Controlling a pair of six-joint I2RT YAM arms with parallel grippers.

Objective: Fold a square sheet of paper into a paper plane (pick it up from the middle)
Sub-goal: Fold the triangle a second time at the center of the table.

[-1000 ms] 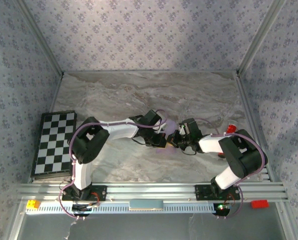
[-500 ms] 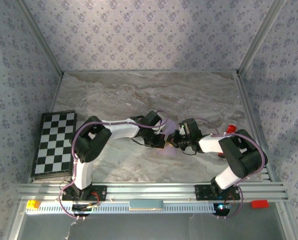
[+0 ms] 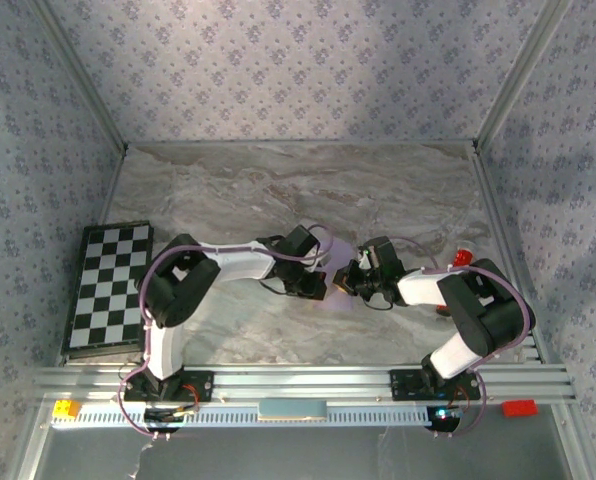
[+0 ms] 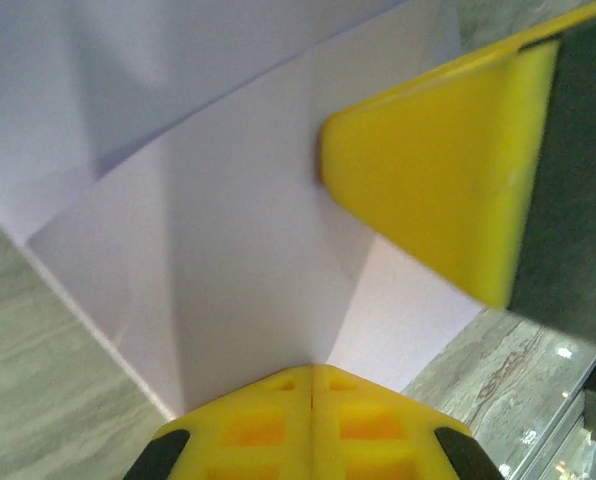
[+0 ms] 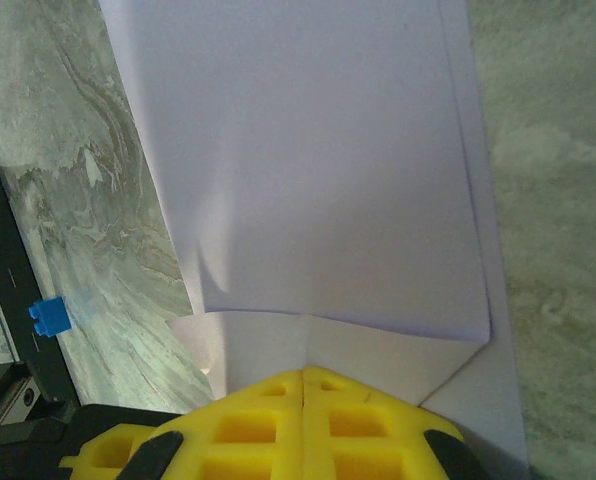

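1. The sheet of paper (image 5: 318,170) lies near the middle of the table (image 3: 228,190). It is partly folded, with one flap lying on top of another.
2. Seen from above, the left gripper (image 4: 311,385) comes at the paper from 9 o'clock. The right gripper (image 5: 304,385) comes from 3 o'clock. Their tips almost meet over the paper.
3. Both grippers have their jaws pressed tight together, with no gap. Each tip sits on the paper. It is hard to tell if any paper is pinched between the jaws.
4. In each wrist view the paper stretches away from the jaws toward 12 o'clock. Its long side runs from 6 to 12 in the right wrist view.
5. Neither arm is nearer, since both touch the paper. So either one could probably press the next fold.
6. The count is one sheet of paper, two grippers, one chequered board (image 3: 108,290), one small blue cube (image 5: 48,317), one yellow block, one red block and one red object near the right arm.
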